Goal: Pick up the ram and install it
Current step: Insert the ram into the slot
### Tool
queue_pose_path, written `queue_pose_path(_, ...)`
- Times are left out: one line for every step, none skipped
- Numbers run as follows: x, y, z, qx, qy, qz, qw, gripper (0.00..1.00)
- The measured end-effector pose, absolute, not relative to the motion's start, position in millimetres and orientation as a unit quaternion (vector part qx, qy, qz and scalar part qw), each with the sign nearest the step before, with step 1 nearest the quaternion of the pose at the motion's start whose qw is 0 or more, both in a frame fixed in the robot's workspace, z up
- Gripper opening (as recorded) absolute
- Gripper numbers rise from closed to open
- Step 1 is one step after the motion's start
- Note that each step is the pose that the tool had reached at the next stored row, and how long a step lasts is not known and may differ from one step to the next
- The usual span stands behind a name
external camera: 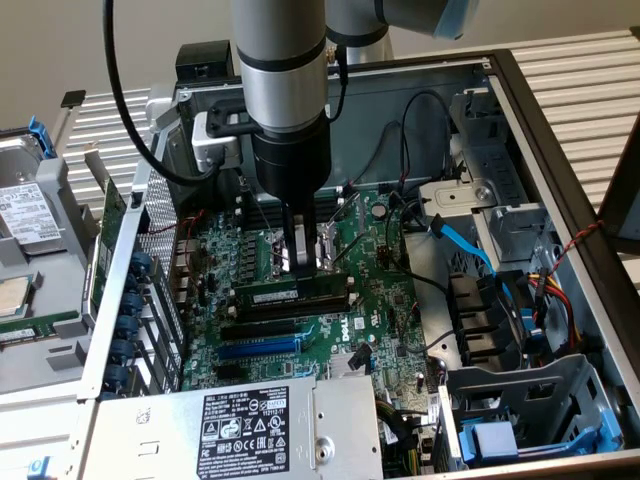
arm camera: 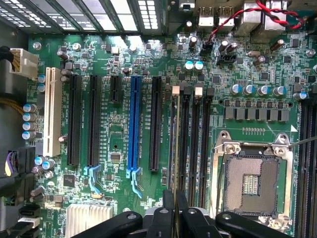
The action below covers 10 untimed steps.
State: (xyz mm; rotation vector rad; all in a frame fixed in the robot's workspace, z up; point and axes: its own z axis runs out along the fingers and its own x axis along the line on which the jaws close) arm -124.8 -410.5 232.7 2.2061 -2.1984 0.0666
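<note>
Pinching the ram [external camera: 290, 297] edge-on, gripper [external camera: 302, 268] sits right over its middle, stick running parallel to the black slots [arm camera: 184, 144] below.

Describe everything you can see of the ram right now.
The ram is a long, thin dark-green board with a small white sticker on its face. It stands on its long edge, level, in line with the black memory slots beside the empty processor socket, at the slot farthest from that socket. The hand pinches its upper edge near the middle. Whether it is fully seated cannot be told.
</note>
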Motion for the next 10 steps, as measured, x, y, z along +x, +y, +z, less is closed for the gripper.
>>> queue_pose_path(-124.8,-410.5,232.5,0.708,-0.705,0.021,0.013,0.13)
queue_pose_path(-124.8,-410.5,232.5,0.709,-0.705,0.021,0.013,0.13)
queue_pose_path(-124.8,-410.5,232.3,0.709,-0.705,0.021,0.013,0.13)
queue_pose_path(-124.8,-410.5,232.3,0.709,-0.704,0.021,0.013,0.13)
queue_pose_path(-124.8,-410.5,232.2,0.710,-0.704,0.021,0.013,0.13)
queue_pose_path(-124.8,-410.5,232.1,0.710,-0.704,0.021,0.013,0.13)
queue_pose_path(-124.8,-410.5,232.0,0.710,-0.704,0.021,0.013,0.13)
queue_pose_path(-124.8,-410.5,231.9,0.710,-0.703,0.021,0.013,0.13)
queue_pose_path(-124.8,-410.5,231.8,0.711,-0.703,0.021,0.013,0.13)
queue_pose_path(-124.8,-410.5,231.7,0.711,-0.703,0.021,0.013,0.13)
